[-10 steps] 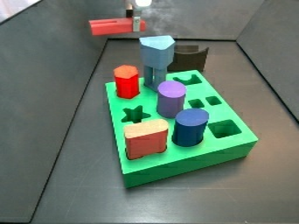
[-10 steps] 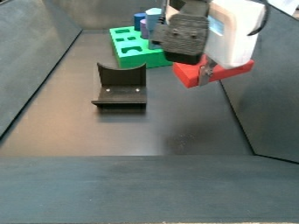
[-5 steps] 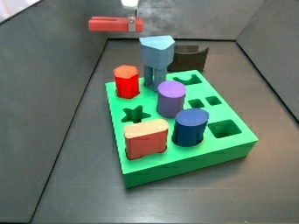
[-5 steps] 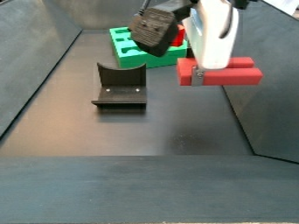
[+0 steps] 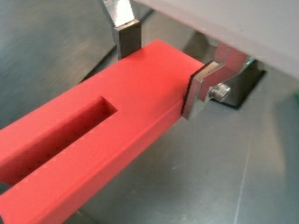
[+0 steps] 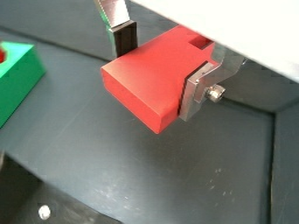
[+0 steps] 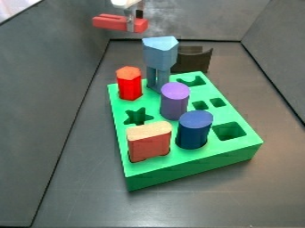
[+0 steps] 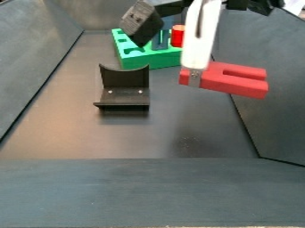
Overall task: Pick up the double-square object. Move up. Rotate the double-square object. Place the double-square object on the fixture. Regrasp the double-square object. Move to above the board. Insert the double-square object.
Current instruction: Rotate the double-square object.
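Pincer [image 5: 163, 63] clamped on the long red stepped double-square object [image 5: 93, 131], silver finger plates [image 5: 201, 87] pressing its two opposite flanks near one end, well above the dark surface [image 8: 155, 134]. In a side view the prism [image 8: 233, 78] lies roughly level, long axis sticking out sideways from the pincer [image 8: 197, 76]. Dark notched fixture [image 8: 121, 89] sits on the floor off to one side and lower, with bare floor between. Thick green board [image 7: 185, 134] with its pegs stands beyond. I judge rotation is under way.

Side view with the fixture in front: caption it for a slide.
Gripper holds the red double-square object level in mid-air, right of the fixture, green board behind.
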Motion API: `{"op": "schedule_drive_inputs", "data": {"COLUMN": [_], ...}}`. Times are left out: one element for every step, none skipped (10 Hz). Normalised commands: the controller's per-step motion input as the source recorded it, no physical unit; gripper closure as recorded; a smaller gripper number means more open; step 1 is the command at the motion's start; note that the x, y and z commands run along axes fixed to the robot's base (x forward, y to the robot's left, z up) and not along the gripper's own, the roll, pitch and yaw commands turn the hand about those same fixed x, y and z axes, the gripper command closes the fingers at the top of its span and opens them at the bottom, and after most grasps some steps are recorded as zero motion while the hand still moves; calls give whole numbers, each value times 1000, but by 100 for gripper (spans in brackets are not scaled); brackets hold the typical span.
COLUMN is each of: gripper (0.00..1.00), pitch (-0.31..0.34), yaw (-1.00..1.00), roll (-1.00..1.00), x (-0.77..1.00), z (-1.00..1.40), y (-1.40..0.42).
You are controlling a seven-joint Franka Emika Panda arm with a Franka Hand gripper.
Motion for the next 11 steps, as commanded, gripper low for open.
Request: {"op": "schedule_drive_inputs", "data": {"gripper": [100,100,100,100,100,100,100,100,100,100,100], "pitch": [-10,-10,-11,-12,-13,-13,-15,-16,-18,-19,-22], "yaw": [-1000,-1000,-1000,-1000,-1000,-1000,-1000,-1000,-1000,-1000,-1000], "roll": [-18,-19,-20,-22,-24,-25,-27,-30,-33,-37,-42], "x": [28,28,28,28,27,27,27,27,27,27,27], "z": [-19,-19,-19,-19,-19,-19,-19,-19,-19,-20,-19], "y": [25,26,25,26,26,26,26,26,26,26,26]}}
